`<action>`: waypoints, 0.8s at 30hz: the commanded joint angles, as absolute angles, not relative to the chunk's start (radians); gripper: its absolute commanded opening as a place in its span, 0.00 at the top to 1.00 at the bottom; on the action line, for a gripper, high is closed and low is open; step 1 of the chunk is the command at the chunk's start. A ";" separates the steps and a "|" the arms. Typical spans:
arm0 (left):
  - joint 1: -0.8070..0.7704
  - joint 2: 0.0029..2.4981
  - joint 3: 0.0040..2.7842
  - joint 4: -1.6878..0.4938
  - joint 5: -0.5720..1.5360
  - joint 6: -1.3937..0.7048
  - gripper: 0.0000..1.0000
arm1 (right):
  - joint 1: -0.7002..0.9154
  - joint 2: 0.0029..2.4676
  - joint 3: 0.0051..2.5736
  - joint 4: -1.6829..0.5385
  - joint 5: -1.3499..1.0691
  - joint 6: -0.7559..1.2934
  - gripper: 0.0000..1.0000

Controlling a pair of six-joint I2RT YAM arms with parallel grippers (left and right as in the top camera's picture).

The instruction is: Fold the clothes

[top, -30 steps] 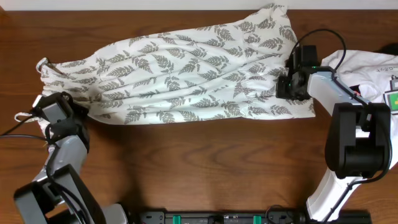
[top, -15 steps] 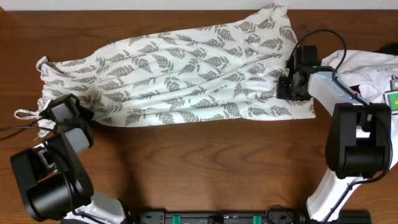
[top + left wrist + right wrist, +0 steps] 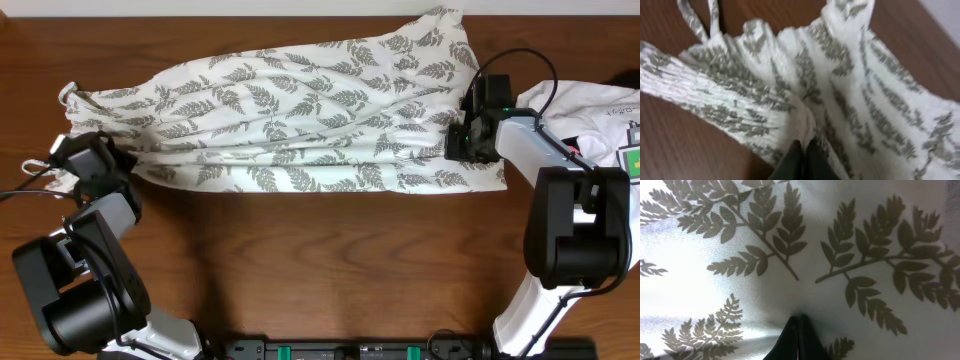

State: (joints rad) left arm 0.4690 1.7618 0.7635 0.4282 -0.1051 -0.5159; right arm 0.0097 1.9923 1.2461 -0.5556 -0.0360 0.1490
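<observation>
The clothes (image 3: pixel 300 110), a white garment printed with grey-green fern leaves, lie stretched across the back of the wooden table (image 3: pixel 320 260). My left gripper (image 3: pixel 100 158) is at the garment's left end, shut on a raised fold of the gathered cloth (image 3: pixel 855 100); its dark fingertips (image 3: pixel 796 159) meet under the ridge. My right gripper (image 3: pixel 458 135) is at the garment's right edge. In the right wrist view the right gripper (image 3: pixel 799 322) is shut, tips pressed into the smooth leaf-print fabric (image 3: pixel 790 240), which dimples around them.
A plain white garment (image 3: pixel 590 110) with a green-and-yellow tag (image 3: pixel 632 158) lies at the far right, under the right arm. Thin straps (image 3: pixel 695 22) trail off the fern garment's left end. Both arm bases stand at the front corners.
My left gripper moved back and slightly left with the cloth in it, drawing the garment's left half taut and narrower. The right arm held still.
</observation>
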 commanded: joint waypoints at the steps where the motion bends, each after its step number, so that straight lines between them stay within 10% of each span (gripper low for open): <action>1: 0.474 1.773 0.789 0.467 -0.152 -0.482 0.94 | -0.007 2.061 1.175 -0.591 0.034 0.161 0.99; 6: 0.474 1.779 0.790 0.533 -0.152 -0.416 0.62 | -0.007 2.061 1.175 -0.593 0.034 0.161 0.99; 21: 0.474 1.746 0.794 0.509 -0.105 -0.288 0.58 | -0.007 2.061 1.175 -0.603 0.034 0.161 0.99; 24: 0.479 1.643 0.801 0.347 -0.106 -0.263 0.35 | -0.006 2.061 1.175 -0.603 0.034 0.161 0.99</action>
